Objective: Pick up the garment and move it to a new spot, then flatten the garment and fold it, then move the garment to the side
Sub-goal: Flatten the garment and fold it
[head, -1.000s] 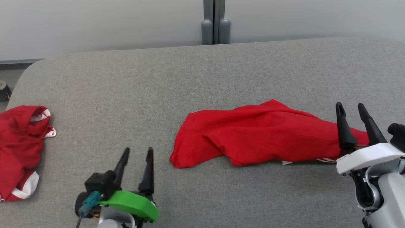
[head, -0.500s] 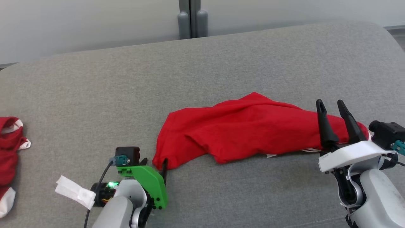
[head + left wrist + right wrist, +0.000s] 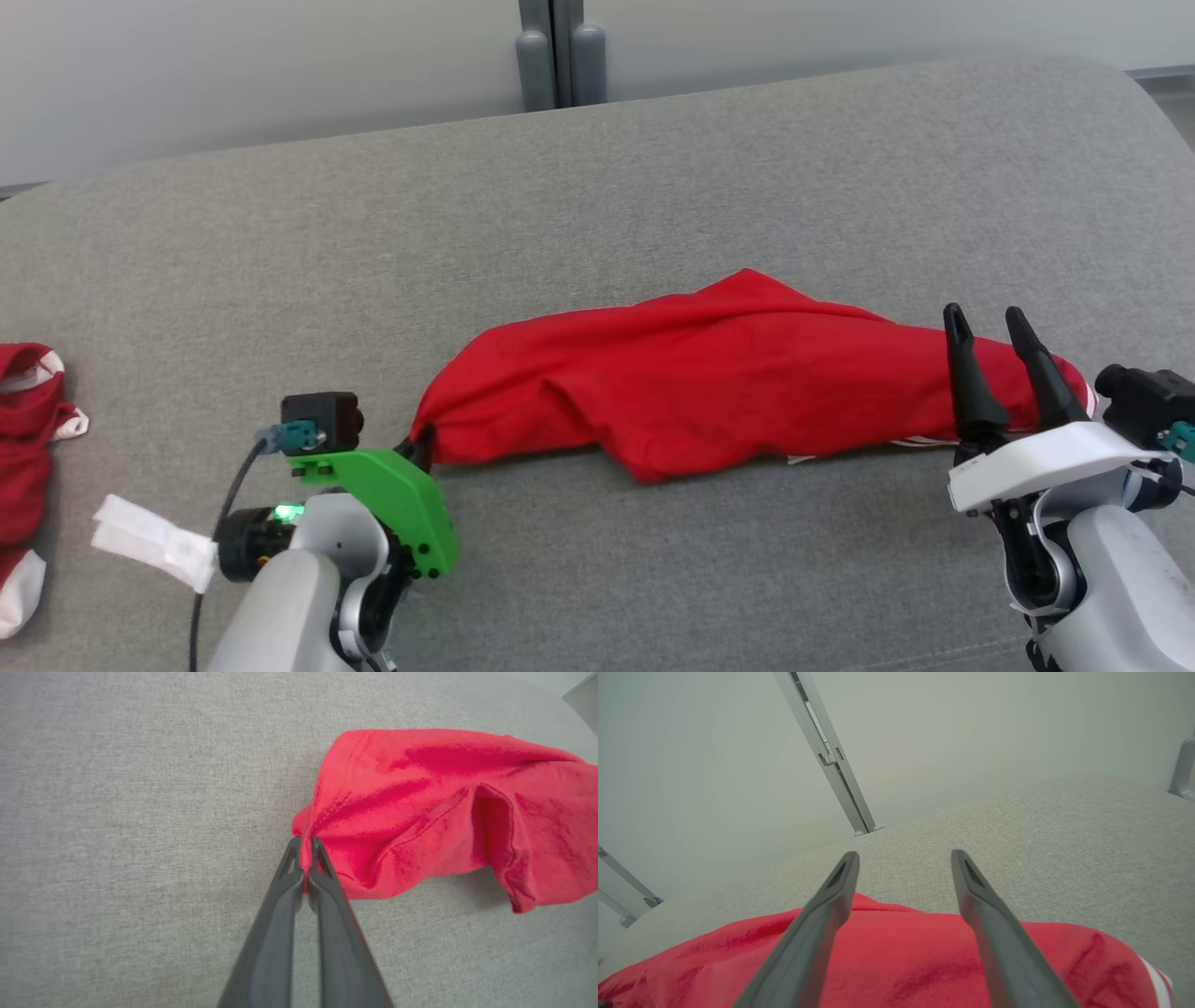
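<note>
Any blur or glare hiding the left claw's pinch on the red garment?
Left wrist view: sharp at the tips, left claw shut on the crumpled red fabric garment, soft shadow under its fold. Head view: even light, no glare. Right wrist view: open right claw blurs toward the bottom edge.

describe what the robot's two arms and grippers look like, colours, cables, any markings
Both have two long dark tapering fingers on pale grey-white forearms. The left gripper carries a bright green bracket, a black block with a teal connector, a black cable, a white tape tag and a green light. The right gripper has a white bracket and a matching black block.
</note>
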Motion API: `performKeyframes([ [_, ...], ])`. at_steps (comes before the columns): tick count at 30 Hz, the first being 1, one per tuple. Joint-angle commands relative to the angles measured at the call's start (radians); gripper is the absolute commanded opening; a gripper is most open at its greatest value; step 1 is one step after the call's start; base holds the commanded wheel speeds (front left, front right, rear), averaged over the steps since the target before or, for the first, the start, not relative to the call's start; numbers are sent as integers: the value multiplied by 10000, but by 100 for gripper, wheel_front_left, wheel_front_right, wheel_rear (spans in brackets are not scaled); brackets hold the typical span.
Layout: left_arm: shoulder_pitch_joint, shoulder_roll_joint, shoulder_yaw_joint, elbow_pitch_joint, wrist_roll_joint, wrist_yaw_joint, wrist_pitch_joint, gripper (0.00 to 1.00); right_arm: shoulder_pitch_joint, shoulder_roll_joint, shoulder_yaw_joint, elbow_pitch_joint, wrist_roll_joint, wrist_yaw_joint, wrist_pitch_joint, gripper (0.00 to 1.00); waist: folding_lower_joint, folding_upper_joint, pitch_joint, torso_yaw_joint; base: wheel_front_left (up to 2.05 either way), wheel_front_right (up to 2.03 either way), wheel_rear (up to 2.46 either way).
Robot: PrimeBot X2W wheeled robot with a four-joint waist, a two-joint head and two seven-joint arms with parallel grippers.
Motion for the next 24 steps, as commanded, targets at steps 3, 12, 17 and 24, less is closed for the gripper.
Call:
performKeyframes([
  [3,570,470,380,-1058,-237,210,177,0,127,-121,-186,35,-37,-10,-61,100,0,0,-93,414,0,0,0],
  [12,2363,1238,1114,-2977,-266,1126,625,0,161,-321,-490,-22,-178,-10,-67,100,0,0,18,847,0,0,0],
  [17,2770,1123,1120,-2235,-357,1114,253,8,79,-378,-400,16,-224,-10,-68,100,0,0,48,928,0,0,0],
  [24,2418,1009,1103,-1571,-204,805,-836,100,89,-402,-173,160,-169,-10,-69,100,0,0,-152,871,0,0,0],
])
